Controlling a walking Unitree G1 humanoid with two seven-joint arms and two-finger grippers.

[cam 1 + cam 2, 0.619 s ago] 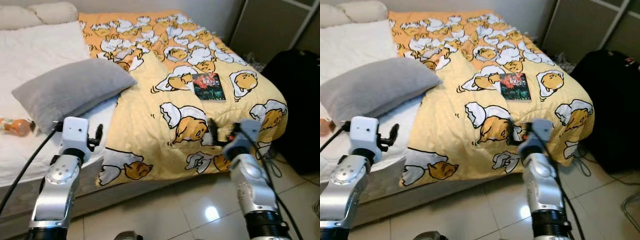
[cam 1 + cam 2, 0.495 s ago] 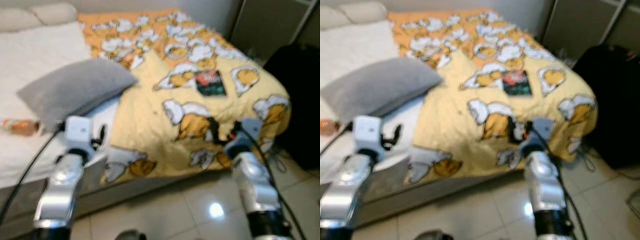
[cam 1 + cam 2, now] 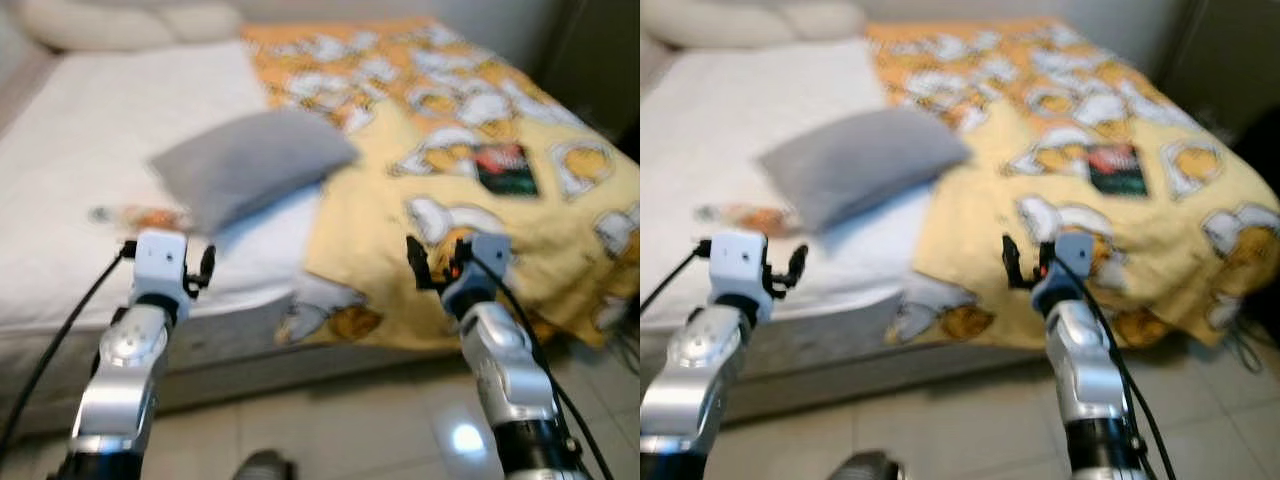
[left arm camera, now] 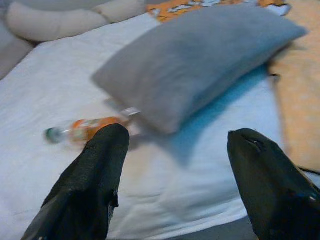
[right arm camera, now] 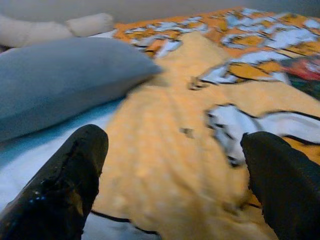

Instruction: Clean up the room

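Note:
On the bed's white sheet (image 3: 90, 130) lies an orange drink bottle (image 3: 150, 215), on its side just beside a grey pillow (image 3: 250, 165). A dark book (image 3: 505, 168) rests on the yellow cartoon-print blanket (image 3: 420, 120). My left gripper (image 3: 165, 262) is open and empty, hovering before the bed's edge, and the left wrist view looks along it at the bottle (image 4: 85, 129) and pillow (image 4: 200, 55). My right gripper (image 3: 445, 268) is open and empty too, in front of the blanket's hanging edge (image 5: 170, 150).
Cream pillows (image 3: 120, 20) lie at the head of the bed. The mattress side (image 3: 250, 340) faces me above a glossy tiled floor (image 3: 350, 430). The pictures are blurred.
The whole picture has swung left, so the bed and book sit further right and the bottle is more central. Both arms have moved too, with open grippers.

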